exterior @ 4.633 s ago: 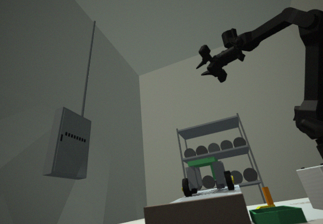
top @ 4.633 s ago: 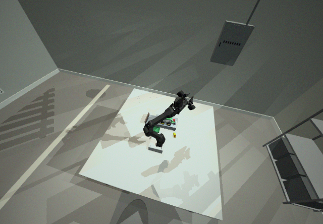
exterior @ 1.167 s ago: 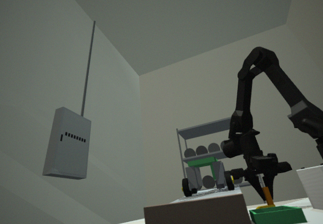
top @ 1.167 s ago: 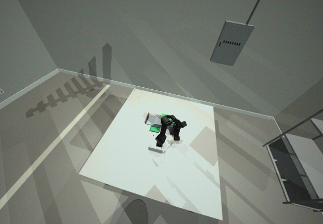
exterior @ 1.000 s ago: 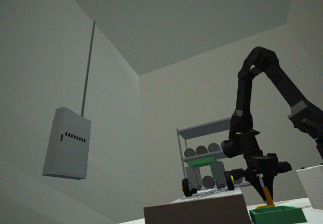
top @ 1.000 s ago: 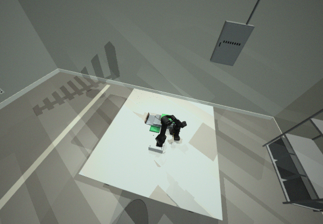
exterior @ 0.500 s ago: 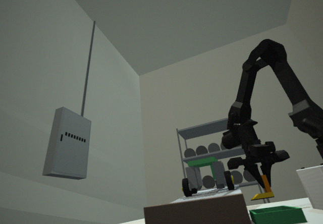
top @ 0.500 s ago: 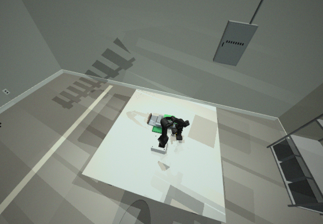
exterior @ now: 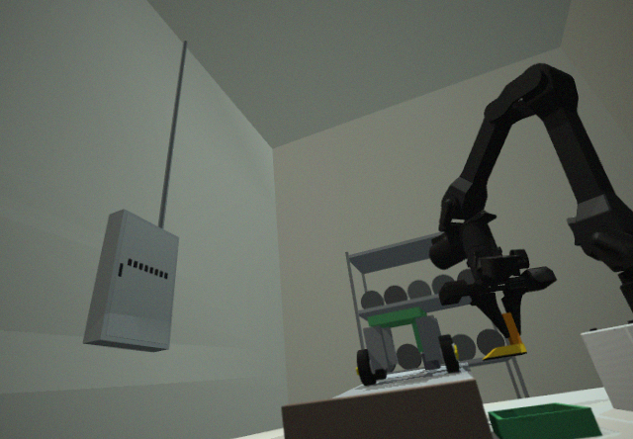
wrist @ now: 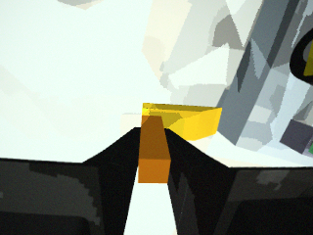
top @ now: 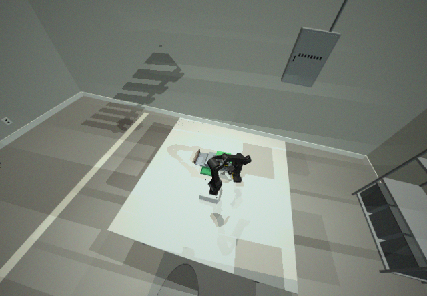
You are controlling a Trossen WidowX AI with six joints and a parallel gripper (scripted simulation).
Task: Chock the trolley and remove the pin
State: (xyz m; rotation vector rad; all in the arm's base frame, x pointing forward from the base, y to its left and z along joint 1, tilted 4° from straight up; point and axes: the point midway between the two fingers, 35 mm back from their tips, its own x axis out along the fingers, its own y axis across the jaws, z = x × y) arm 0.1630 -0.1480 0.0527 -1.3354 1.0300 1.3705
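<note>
My gripper [exterior: 505,329] [wrist: 151,134] is shut on the orange handle [exterior: 507,324] [wrist: 154,149] of the yellow chock [exterior: 504,350] [wrist: 188,119] and holds it in the air, just right of the trolley in the exterior view. The trolley [exterior: 406,344] has a grey body, a green top and black wheels with yellow hubs, and it stands on the grey ramp [exterior: 404,378] [wrist: 254,78]. One wheel [wrist: 303,54] shows at the right edge of the wrist view. The green tray [exterior: 544,420] [top: 205,171] lies low at the front right. I cannot see the red-headed stop pin. In the top view the arm [top: 224,167] hides most of the setup.
A brown block [exterior: 383,413] stands in front of the ramp. A grey shelf rack [exterior: 388,291] with round dark items stands behind the trolley. The arm's white base box [exterior: 610,363] [top: 209,198] is at the right. A grey cabinet [exterior: 132,281] hangs on the wall.
</note>
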